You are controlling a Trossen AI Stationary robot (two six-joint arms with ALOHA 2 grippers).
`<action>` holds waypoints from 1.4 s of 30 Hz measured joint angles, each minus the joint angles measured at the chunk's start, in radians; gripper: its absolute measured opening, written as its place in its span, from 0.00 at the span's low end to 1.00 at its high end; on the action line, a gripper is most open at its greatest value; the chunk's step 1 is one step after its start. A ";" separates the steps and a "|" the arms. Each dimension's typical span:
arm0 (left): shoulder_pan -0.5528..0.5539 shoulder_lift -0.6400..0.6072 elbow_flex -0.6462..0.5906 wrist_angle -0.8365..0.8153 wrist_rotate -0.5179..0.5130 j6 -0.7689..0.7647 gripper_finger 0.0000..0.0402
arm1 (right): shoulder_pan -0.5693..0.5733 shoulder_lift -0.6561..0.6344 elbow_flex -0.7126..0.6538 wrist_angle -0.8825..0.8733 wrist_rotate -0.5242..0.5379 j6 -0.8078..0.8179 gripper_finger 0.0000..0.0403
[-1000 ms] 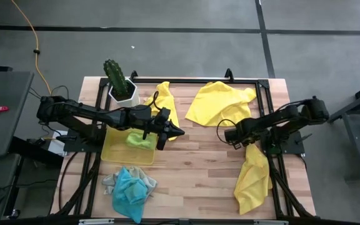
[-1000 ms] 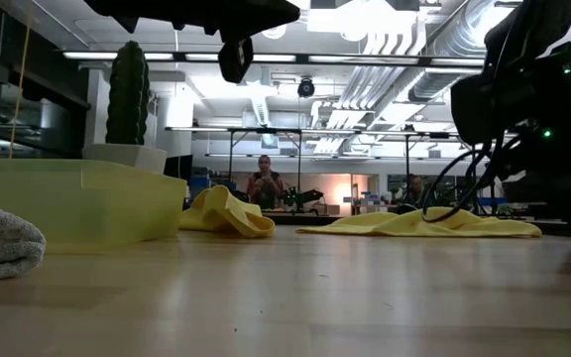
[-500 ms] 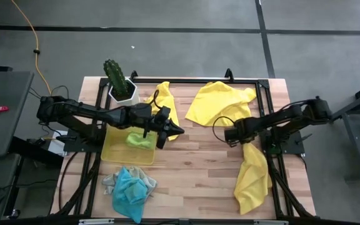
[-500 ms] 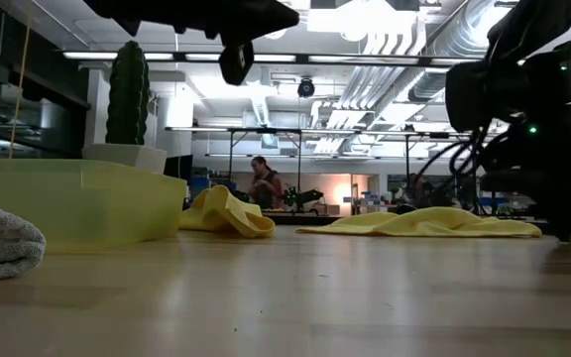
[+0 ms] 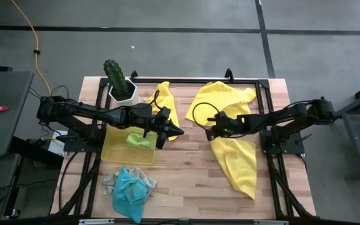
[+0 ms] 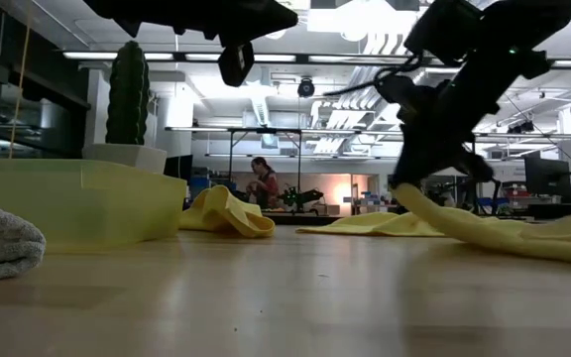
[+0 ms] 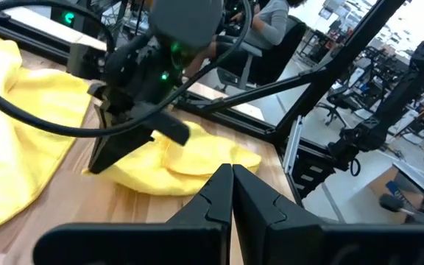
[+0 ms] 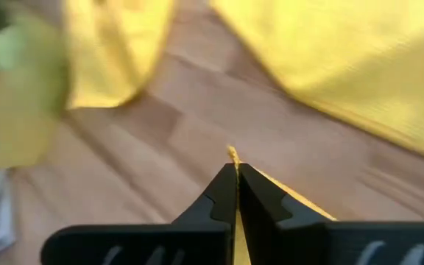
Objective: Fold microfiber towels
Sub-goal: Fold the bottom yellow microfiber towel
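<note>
My right gripper [image 5: 210, 132] hangs over the table's middle, shut on the end of a bright yellow towel [image 5: 237, 161], which trails from it toward the near right corner. My left gripper [image 5: 180, 132] hovers shut and holds nothing, left of centre and well above the wood [image 6: 293, 14]. A second yellow towel [image 5: 220, 100] lies crumpled at the far side, and a third [image 5: 166, 106] lies by the cactus. A lime green towel [image 5: 139, 139] sits in the yellow tray [image 5: 112, 152]. A turquoise towel on a grey one [image 5: 130, 187] lies near the front left. My right gripper pinches the yellow towel's raised end [image 8: 232, 154] between its two fingers, and a small tip of cloth pokes out past them. The fingers slant downward, coming from the table's right. The held end is off the wood [image 6: 414, 193], while the rest slopes down and lies on the table [image 6: 523, 238].
A potted cactus [image 5: 119, 78] stands at the far left corner beside the tray. A black frame rail [image 5: 255, 81] runs round the table's far and right sides. Bare wood [image 5: 186, 175] lies between the turquoise pile and the dragged towel.
My right gripper has shut on the yellow towel's end, tipped its fingers leftward, risen and swung toward the table's middle. The towel, bunched along the right edge before, is now drawn out toward the centre, its far end still near the front right.
</note>
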 joint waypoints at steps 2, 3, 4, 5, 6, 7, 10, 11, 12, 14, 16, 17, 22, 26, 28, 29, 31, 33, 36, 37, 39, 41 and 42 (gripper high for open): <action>0.000 0.000 0.000 -0.015 -0.005 0.001 0.00 | -0.006 0.012 0.000 0.047 -0.051 -0.073 0.00; 0.000 0.000 0.000 -0.023 -0.006 0.001 0.00 | -0.007 0.018 0.000 0.069 -0.080 -0.115 0.00; 0.000 0.000 0.000 -0.033 -0.007 0.001 0.00 | -0.007 0.027 0.000 0.092 -0.109 -0.155 0.00; 0.000 0.000 0.000 -0.043 -0.013 0.001 0.00 | -0.007 0.036 0.000 0.115 -0.142 -0.195 0.00; 0.000 0.006 0.000 -0.048 -0.020 0.001 0.00 | -0.007 0.044 0.000 0.134 -0.172 -0.235 0.00; -0.003 0.016 0.002 -0.048 -0.030 0.001 0.00 | -0.006 0.056 0.000 0.158 -0.198 -0.265 0.00; -0.006 0.051 0.001 -0.052 -0.035 0.001 0.00 | -0.006 0.088 0.000 0.238 -0.258 -0.323 0.00; -0.010 0.071 0.003 -0.043 -0.036 0.001 0.00 | -0.006 0.098 0.000 0.264 -0.271 -0.336 0.00; -0.014 0.092 0.003 -0.046 -0.036 0.001 0.00 | -0.006 0.104 0.000 0.278 -0.276 -0.349 0.00; -0.027 0.139 0.000 -0.053 -0.036 0.003 0.01 | -0.006 0.112 0.000 0.324 -0.281 -0.365 0.00; -0.045 0.190 0.001 -0.025 -0.036 0.011 0.03 | -0.006 0.111 0.000 0.349 -0.283 -0.391 0.00; -0.051 0.214 0.001 -0.023 -0.036 0.012 0.05 | -0.006 0.111 0.000 0.360 -0.287 -0.405 0.00; -0.079 0.301 0.000 0.035 -0.103 0.002 0.14 | -0.006 0.111 0.000 0.410 -0.341 -0.470 0.00; -0.089 0.319 0.000 0.101 -0.199 0.021 0.24 | -0.004 0.110 0.000 0.412 -0.395 -0.521 0.00; -0.089 0.319 0.000 0.108 -0.248 0.055 0.28 | 0.003 0.110 0.000 0.412 -0.400 -0.550 0.00; -0.089 0.319 0.000 0.108 -0.262 0.077 0.30 | 0.006 0.110 0.000 0.414 -0.400 -0.561 0.00; -0.089 0.319 0.000 0.109 -0.265 0.120 0.33 | 0.012 0.110 0.000 0.427 -0.400 -0.583 0.00; -0.088 0.320 0.000 0.122 -0.255 0.161 0.36 | 0.016 0.110 0.000 0.445 -0.394 -0.606 0.00; -0.089 0.340 0.000 0.153 -0.224 0.200 0.37 | 0.021 0.110 0.000 0.472 -0.391 -0.633 0.00; -0.089 0.351 0.000 0.168 -0.209 0.201 0.38 | 0.021 0.110 0.000 0.480 -0.382 -0.639 0.00; -0.089 0.373 0.000 0.202 -0.179 0.200 0.38 | 0.021 0.110 0.000 0.480 -0.340 -0.641 0.00; -0.089 0.390 0.000 0.213 -0.167 0.200 0.38 | 0.020 0.110 0.000 0.479 -0.321 -0.641 0.00; -0.089 0.396 0.000 0.213 -0.168 0.190 0.38 | 0.020 0.110 0.000 0.479 -0.319 -0.641 0.00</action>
